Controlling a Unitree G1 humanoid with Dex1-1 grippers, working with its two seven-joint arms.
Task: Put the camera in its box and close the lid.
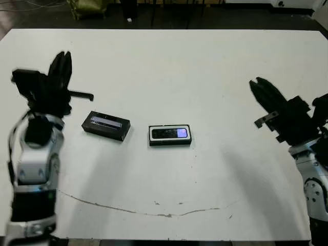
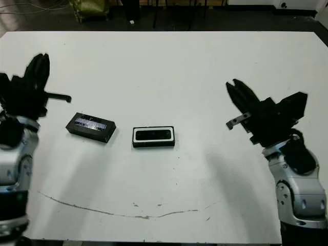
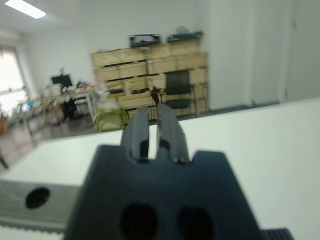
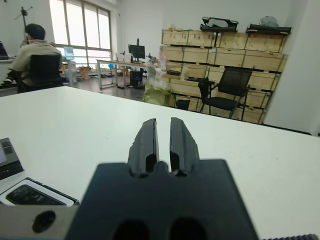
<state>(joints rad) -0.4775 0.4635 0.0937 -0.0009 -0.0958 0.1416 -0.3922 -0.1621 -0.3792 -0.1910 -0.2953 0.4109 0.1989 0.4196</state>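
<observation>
Camera (image 1: pixel 170 134) sits in box (image 1: pixel 151 135); lid (image 1: pixel 105 125) just beside box, awaiting pickup. Left gripper (image 3: pixel 149 131), right gripper (image 4: pixel 163 136) fingers nearly pressed together, empty.

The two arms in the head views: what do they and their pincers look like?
Both forearms are silver-grey shells with black joint sections. Each ends in a boxy black pincer body with two tapered black fingers: left pincer, right pincer. A thin dark cable loops beside the left forearm, and a small grey bracket sticks out from the right pincer's body.

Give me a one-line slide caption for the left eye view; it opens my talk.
Camera already in its box, lid beside it, left gripper and right gripper raised clear.
</observation>
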